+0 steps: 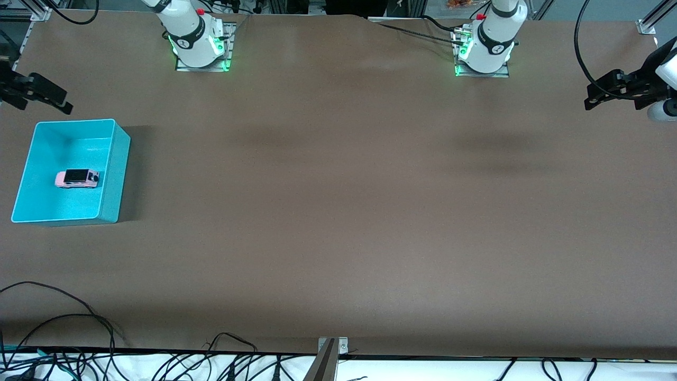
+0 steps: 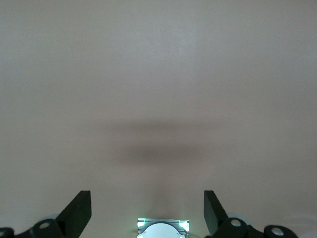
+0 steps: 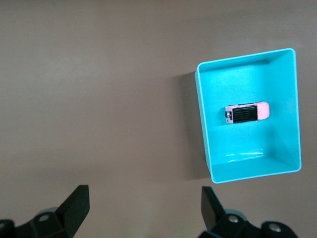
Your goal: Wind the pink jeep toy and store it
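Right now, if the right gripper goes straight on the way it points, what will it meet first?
Probably only the bare brown table: the open right gripper points down at it. The teal bin holding the pink jeep toy lies off to one side.

Brown table (image 1: pixel 338 211) with teal bin (image 1: pixel 115 174) toward right arm's end

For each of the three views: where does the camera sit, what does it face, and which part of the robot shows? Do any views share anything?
Front view: high across the table, facing both bases; left gripper and right gripper up at the table's ends.
Left wrist view: looks down on bare table; its open fingers show.
Right wrist view: looks down on the teal bin holding the pink jeep toy; open fingers show.
Shared: front and right wrist views both show bin and jeep.
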Robot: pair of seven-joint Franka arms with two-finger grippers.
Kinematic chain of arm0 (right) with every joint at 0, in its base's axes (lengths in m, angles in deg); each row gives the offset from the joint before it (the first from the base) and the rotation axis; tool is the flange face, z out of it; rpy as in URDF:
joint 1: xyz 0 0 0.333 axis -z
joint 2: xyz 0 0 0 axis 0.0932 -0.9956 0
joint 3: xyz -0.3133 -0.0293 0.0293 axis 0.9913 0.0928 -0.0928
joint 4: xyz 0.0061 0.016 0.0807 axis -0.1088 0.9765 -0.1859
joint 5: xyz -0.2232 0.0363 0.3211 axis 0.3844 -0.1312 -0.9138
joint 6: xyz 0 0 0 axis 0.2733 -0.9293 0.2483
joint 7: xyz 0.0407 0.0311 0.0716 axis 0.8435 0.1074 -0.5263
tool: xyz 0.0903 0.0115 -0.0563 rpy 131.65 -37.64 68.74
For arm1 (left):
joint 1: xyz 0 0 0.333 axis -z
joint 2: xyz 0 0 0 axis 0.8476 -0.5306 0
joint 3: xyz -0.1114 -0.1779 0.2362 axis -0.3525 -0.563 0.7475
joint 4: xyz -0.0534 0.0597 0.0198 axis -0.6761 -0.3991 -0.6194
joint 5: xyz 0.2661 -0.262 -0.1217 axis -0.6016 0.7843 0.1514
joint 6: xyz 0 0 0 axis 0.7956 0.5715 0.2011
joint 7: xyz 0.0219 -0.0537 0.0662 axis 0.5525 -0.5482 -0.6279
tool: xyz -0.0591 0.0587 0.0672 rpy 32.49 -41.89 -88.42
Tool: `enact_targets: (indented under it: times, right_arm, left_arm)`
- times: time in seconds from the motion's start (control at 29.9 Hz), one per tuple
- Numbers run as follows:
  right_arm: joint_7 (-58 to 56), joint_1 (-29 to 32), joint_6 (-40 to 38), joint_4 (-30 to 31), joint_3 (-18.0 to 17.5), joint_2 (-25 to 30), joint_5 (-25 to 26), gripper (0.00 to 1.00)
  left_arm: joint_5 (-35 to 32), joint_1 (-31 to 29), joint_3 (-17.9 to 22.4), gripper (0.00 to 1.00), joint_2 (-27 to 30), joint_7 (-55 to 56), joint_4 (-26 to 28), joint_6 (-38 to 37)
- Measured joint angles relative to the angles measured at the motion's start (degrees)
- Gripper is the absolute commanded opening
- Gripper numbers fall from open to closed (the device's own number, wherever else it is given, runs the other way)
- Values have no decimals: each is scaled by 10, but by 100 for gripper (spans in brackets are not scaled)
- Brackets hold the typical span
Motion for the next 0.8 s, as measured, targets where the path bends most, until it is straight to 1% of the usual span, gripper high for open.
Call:
enact_targets:
  times: [0.13,0.23,0.8]
  right_arm:
    - [-6,0,0,0,-25,-13,0,100]
    - [-6,-1,0,0,-36,-18,0,100]
    - [-12,5,-4,-3,-33,-17,0,100]
  left_arm:
    - [0,0,0,100,0,0,0,0]
    - [0,0,0,100,0,0,0,0]
    - [0,0,0,100,0,0,0,-1]
